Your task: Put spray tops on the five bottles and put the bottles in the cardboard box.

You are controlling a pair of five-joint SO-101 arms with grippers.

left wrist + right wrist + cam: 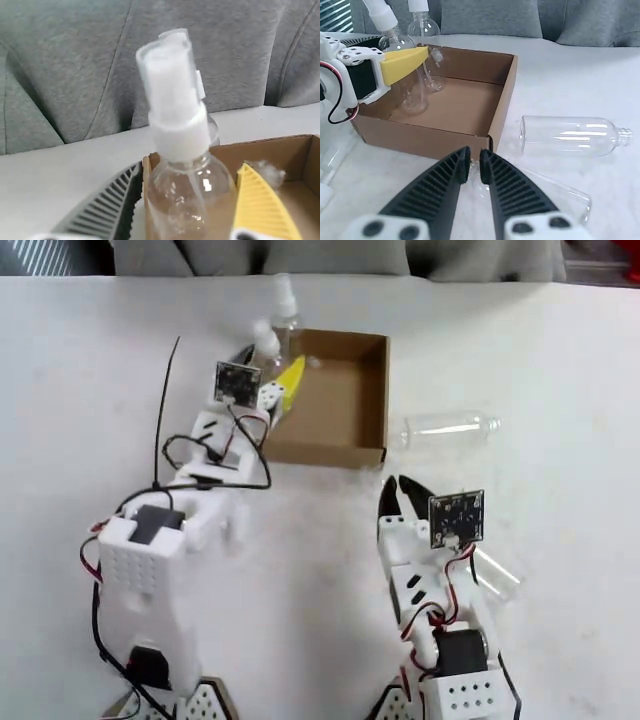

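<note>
Fingers [260,200] of the left gripper [190,170], one grey and one yellow, are open around a capped bottle [187,200], its spray top [175,95] standing upright. The bottle stands just inside the cardboard box [427,135], against the wall nearest that arm. A second capped bottle [434,75] appears to stand in the box's far corner, though the angle leaves that uncertain.

On the table [560,360], a bare bottle [567,136] lies on its side just beside the box, neck uncapped. The right gripper [475,160] sits near it, its black fingers barely parted and holding nothing, with another clear bottle [560,192] lying beneath it.

These bottles look light, thin-walled and slick. They are likely to roll or dent, so a gentle grip across the mid-body, leaving the threaded neck free, seems wisest.
</note>
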